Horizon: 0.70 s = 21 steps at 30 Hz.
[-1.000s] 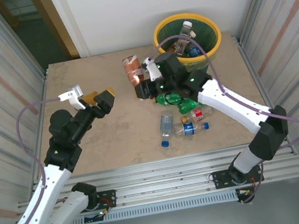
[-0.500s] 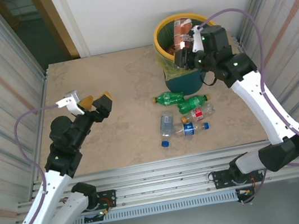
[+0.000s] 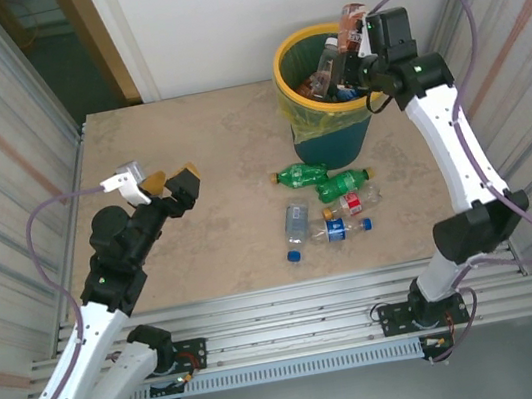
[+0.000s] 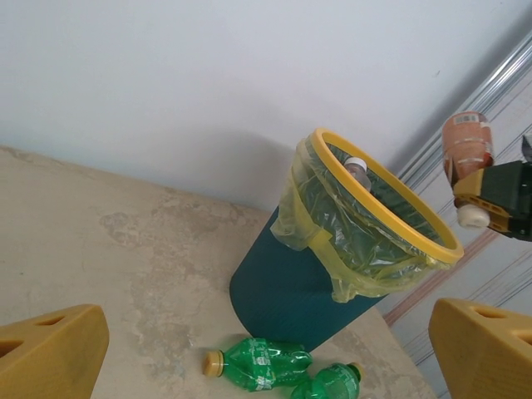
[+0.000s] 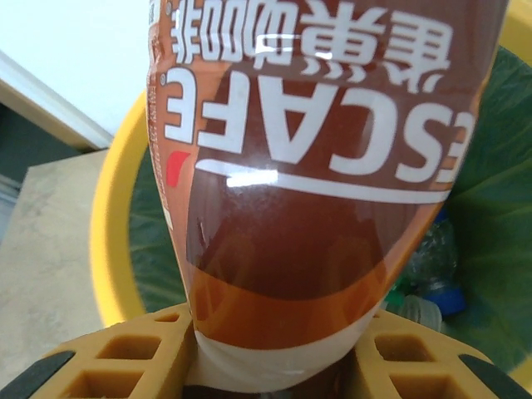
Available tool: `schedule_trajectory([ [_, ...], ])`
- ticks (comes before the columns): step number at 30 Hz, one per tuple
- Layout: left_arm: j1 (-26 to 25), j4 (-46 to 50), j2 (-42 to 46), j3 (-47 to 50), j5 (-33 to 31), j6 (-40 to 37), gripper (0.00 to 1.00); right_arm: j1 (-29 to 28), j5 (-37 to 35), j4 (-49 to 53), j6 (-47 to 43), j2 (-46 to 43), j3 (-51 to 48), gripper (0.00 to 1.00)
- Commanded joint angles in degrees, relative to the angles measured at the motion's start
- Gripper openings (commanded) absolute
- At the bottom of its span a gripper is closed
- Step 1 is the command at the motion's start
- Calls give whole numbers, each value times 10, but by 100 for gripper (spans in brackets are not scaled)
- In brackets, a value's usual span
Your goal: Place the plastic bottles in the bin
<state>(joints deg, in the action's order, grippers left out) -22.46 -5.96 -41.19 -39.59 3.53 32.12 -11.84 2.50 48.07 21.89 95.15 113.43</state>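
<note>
Over the far right side of the bin (image 3: 278, 68), my right claw (image 3: 361, 46) is clamped on the neck of a brown Nescafé bottle (image 3: 351, 20). Long axis near upright: base up, white cap down by my fingers (image 5: 125, 366).

Wrist view looks past the bottle onto the green liner (image 5: 490, 216) and the bottles inside, so I judge the mouth lies straight below. From the left wrist it looks close to the rim, so I'd nudge inward before letting go.

Left claw (image 3: 168, 181) wide open, empty, well apart. Five loose bottles (image 3: 340, 186) lie on the table (image 3: 196, 140) before the bin, nearer my right arm.
</note>
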Motion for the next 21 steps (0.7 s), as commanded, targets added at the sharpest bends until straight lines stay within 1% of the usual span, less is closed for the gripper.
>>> schedule_trajectory([
  [1,0,-3,1,-2,-14,-13,99,7,-23,35,-25,34,50,27],
  [7,0,0,-6,-1,-20,-16,99,8,-73,70,-43,102,108,29],
  [10,0,0,-10,-2,-23,-19,99,9,-81,78,-44,126,123,34],
  [16,-1,8,-16,-4,-31,-24,99,9,-95,91,-49,154,142,51],
  [21,0,10,-16,-3,-37,-26,99,9,-102,92,-54,156,147,68],
])
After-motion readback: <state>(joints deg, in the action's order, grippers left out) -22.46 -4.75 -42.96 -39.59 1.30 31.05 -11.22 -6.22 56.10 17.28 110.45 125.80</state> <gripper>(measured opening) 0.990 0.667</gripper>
